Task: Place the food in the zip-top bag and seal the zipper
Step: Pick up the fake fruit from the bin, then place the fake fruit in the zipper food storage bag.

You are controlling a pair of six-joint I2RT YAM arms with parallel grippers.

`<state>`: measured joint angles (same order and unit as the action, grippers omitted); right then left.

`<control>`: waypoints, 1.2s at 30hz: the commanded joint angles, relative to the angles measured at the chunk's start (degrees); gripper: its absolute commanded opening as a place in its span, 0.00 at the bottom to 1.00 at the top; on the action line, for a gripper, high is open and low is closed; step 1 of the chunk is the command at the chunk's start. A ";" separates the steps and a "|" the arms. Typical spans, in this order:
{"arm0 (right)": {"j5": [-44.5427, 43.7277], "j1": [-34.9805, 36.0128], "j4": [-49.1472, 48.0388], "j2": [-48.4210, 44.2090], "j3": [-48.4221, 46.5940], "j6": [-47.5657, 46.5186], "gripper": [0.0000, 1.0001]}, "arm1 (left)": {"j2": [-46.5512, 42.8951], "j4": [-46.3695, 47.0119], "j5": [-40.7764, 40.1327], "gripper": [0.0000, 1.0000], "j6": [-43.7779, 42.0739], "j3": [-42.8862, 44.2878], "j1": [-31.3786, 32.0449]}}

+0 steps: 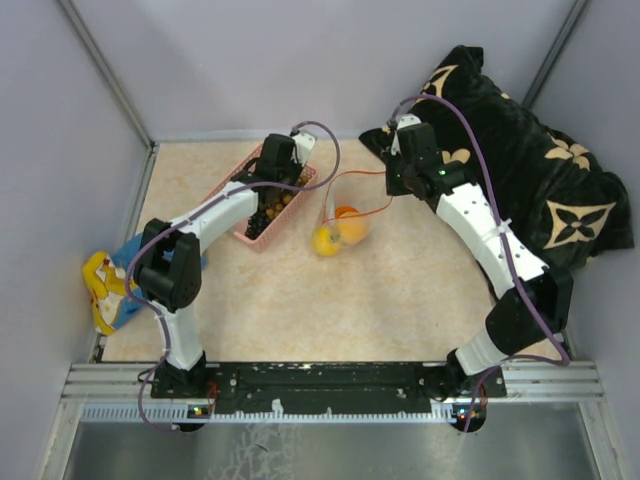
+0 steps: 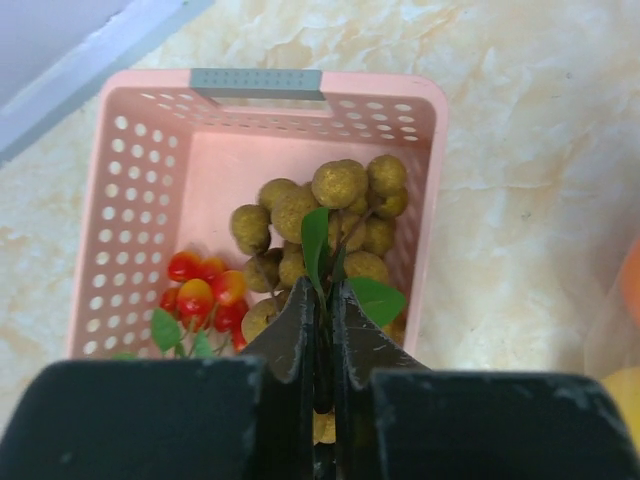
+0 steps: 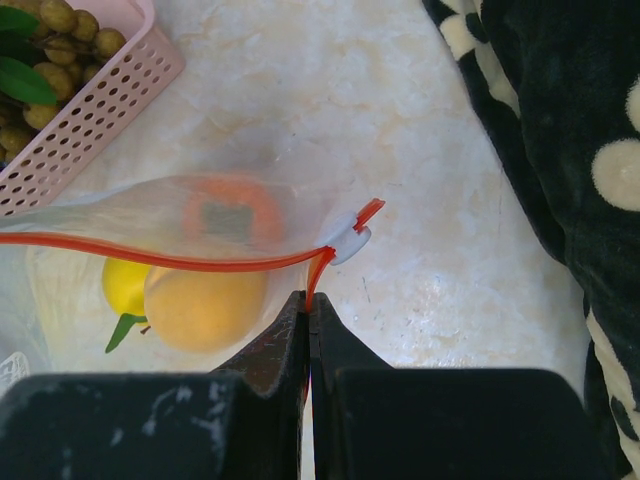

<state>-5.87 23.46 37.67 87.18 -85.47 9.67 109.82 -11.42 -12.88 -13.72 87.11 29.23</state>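
Observation:
The clear zip-top bag (image 1: pixel 338 232) lies mid-table with its mouth held open. It holds an orange fruit (image 3: pixel 205 305) and a yellow fruit (image 3: pixel 125 285). My right gripper (image 3: pixel 310 296) is shut on the red-orange zipper strip (image 3: pixel 180 258), beside the white slider (image 3: pixel 350 238). My left gripper (image 2: pixel 320 292) is inside the pink basket (image 2: pixel 260 85), shut on the green leaf stem of the tan-brown berry cluster (image 2: pixel 335 205). Small red pieces (image 2: pixel 205 295) lie next to the cluster. Dark grapes (image 1: pixel 260 222) show at the basket's near end.
A black cushion with gold patterns (image 1: pixel 530 170) fills the back right, close behind the right arm. A blue-and-yellow cloth (image 1: pixel 105 285) lies at the left edge. Grey walls close in the table at the back and on both sides.

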 commanded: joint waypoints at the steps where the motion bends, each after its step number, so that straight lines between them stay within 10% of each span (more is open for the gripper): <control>1: 0.64 -0.09 -2.69 -3.14 0.16 0.53 0.00 | -4.98 0.45 -2.67 0.00 -3.06 0.11 0.26; 36: 2.70 -0.09 -3.22 -3.33 0.09 1.38 0.00 | -27.70 -3.78 5.45 0.00 4.78 10.04 12.80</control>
<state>-3.68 23.46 37.23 86.19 -85.08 10.66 84.51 -16.99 -9.08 -12.49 95.24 41.04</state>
